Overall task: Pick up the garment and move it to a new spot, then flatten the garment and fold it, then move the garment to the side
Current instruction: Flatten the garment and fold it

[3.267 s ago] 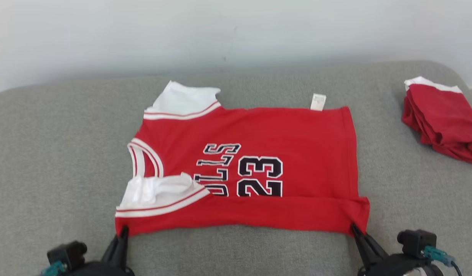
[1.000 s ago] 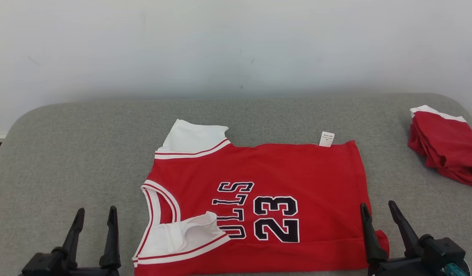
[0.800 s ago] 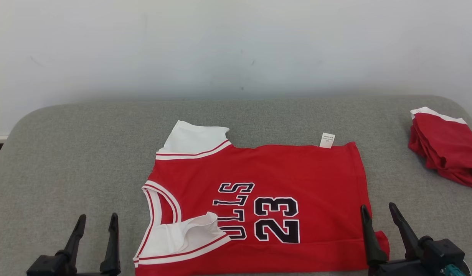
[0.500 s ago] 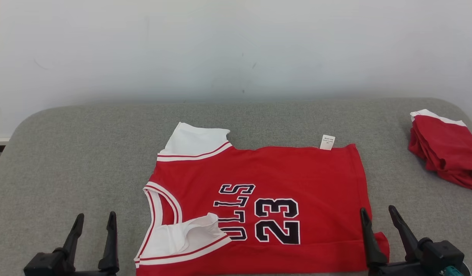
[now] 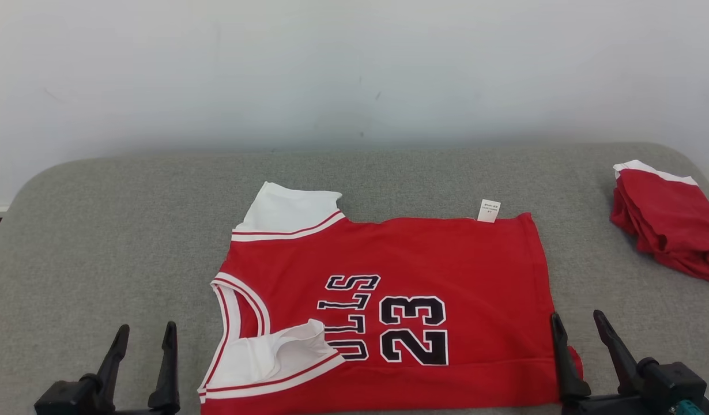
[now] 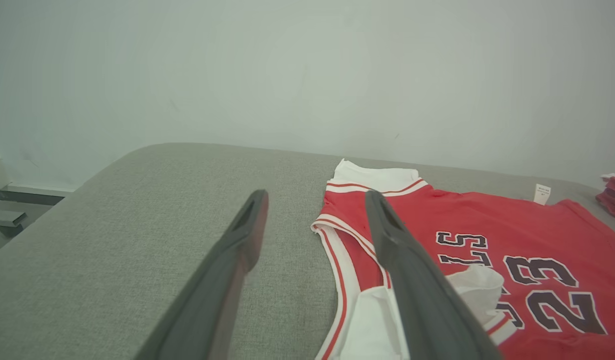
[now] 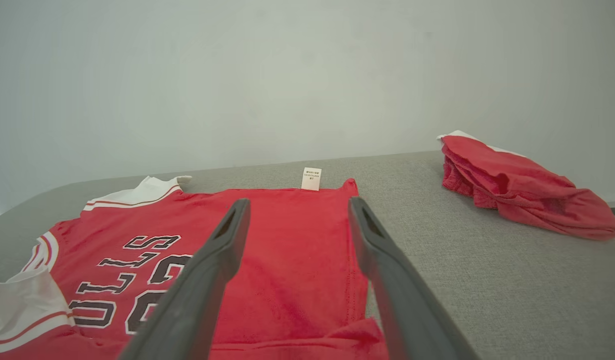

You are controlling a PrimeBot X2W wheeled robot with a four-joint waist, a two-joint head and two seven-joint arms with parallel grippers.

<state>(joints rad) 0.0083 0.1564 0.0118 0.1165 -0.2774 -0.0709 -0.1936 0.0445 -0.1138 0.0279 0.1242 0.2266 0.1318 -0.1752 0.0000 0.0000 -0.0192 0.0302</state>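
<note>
Garment (image 5: 389, 271) = red jersey, spread on the grey bench (image 5: 101, 230), roughly centre, closer to the near edge. White wall (image 5: 354, 69) behind the bench. Jersey lies sideways: neck to the left, hem to the right, black "23" and lettering face up. Near long edge looks folded over onto the front as a narrow strip; near right corner slightly bunched.

Red cloth pile (image 5: 668, 225) with white trim sits at the far right of the bench, well apart from the garment.

Left tool (image 5: 146, 327), near left: fingers spread wide, nothing in it, over bare bench left of the neck opening, apart from the fabric. Right tool (image 5: 577, 315), near right: wide open too, empty. Its left finger is over the garment's near right corner, right finger over bare bench. Contact with fabric: none.

Far white sleeve (image 5: 288, 210) lies flat, sticking out past the far edge. Near white sleeve (image 5: 268, 354) is crumpled on top of the red front, covering part of the lettering.

Small white label (image 5: 489, 210) pokes out at the far edge, near the hem.
</note>
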